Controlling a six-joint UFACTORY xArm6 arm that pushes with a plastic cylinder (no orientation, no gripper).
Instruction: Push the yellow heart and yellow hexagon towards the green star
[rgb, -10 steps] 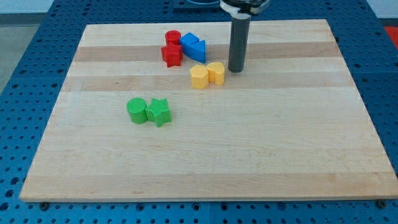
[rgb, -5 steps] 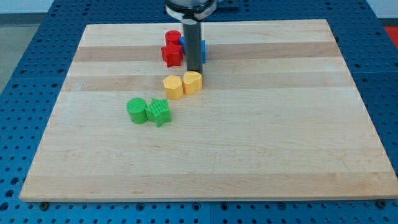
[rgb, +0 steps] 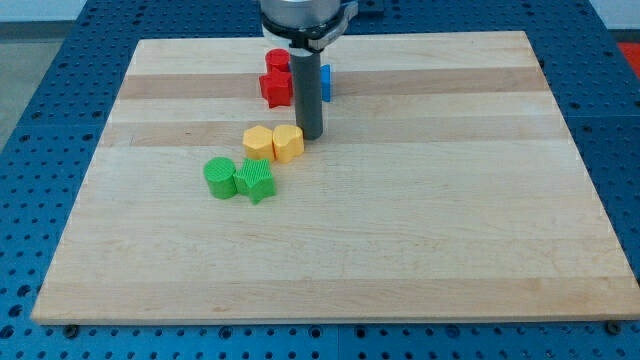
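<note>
The yellow hexagon (rgb: 258, 142) and the yellow heart (rgb: 288, 142) sit side by side, touching, near the middle of the board's upper half. My tip (rgb: 310, 135) stands just to the right of the heart, touching or almost touching it. The green star (rgb: 256, 180) lies just below the hexagon, with a small gap between them. A green cylinder (rgb: 220, 177) touches the star's left side.
A red cylinder (rgb: 277, 62) and a red block (rgb: 276, 88) sit at the view's top, left of the rod. Blue blocks (rgb: 324, 80) show partly behind the rod. The wooden board (rgb: 450, 200) lies on a blue perforated table.
My tip has swept left and down, pushing the yellow heart and hexagon together from right of centre to just above the green star. The green, red and blue blocks have not moved.
</note>
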